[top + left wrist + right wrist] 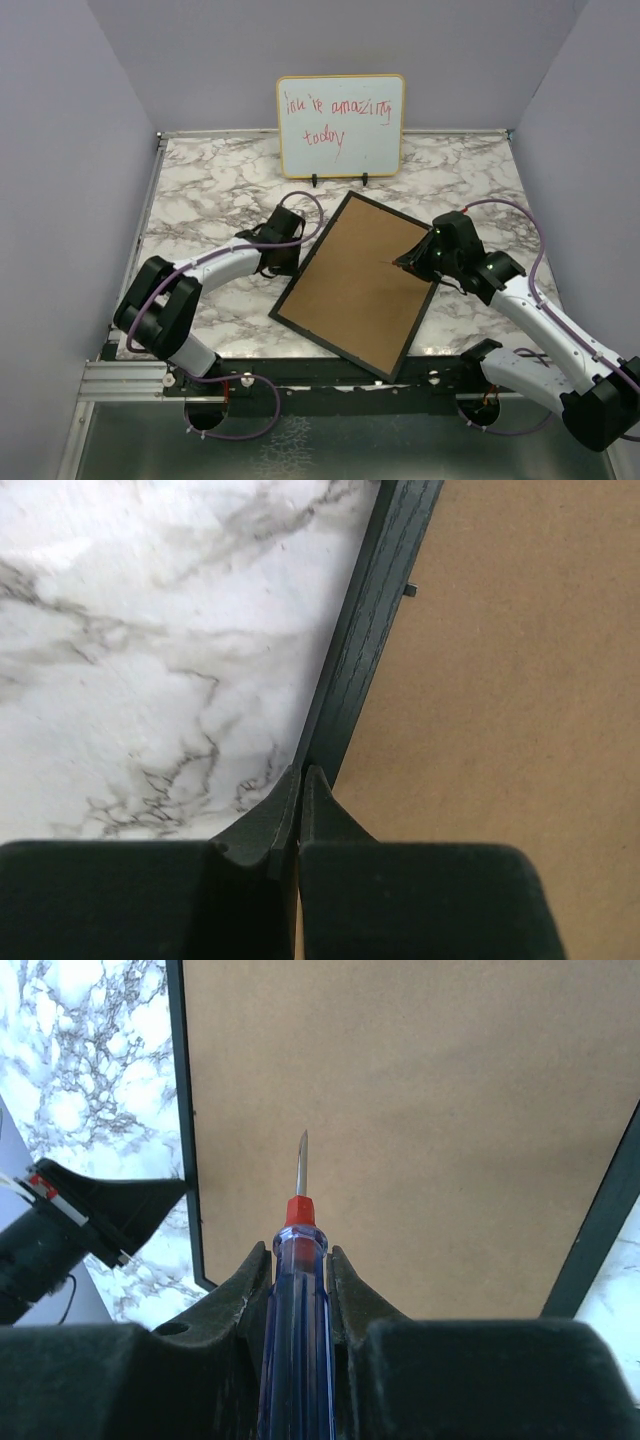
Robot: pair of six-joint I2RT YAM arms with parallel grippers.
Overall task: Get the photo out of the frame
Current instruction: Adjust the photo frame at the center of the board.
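The frame (360, 290) lies face down and skewed on the marble table, its brown back panel (420, 1110) up inside a thin black rim (365, 640). The photo is hidden beneath that panel. My left gripper (301, 780) is shut, its fingertips touching at the frame's left rim with nothing visible between them; in the top view the left gripper (300, 243) sits near that rim's middle. My right gripper (298, 1255) is shut on a screwdriver (297, 1310) with a clear blue handle and red collar, whose metal tip hovers over the panel from the right side (415, 258).
A wood-edged whiteboard (341, 122) with red handwriting stands upright at the back of the table. A small metal tab (410, 590) sits on the back panel just inside the rim. The frame's near corner reaches the table's front edge (250, 352).
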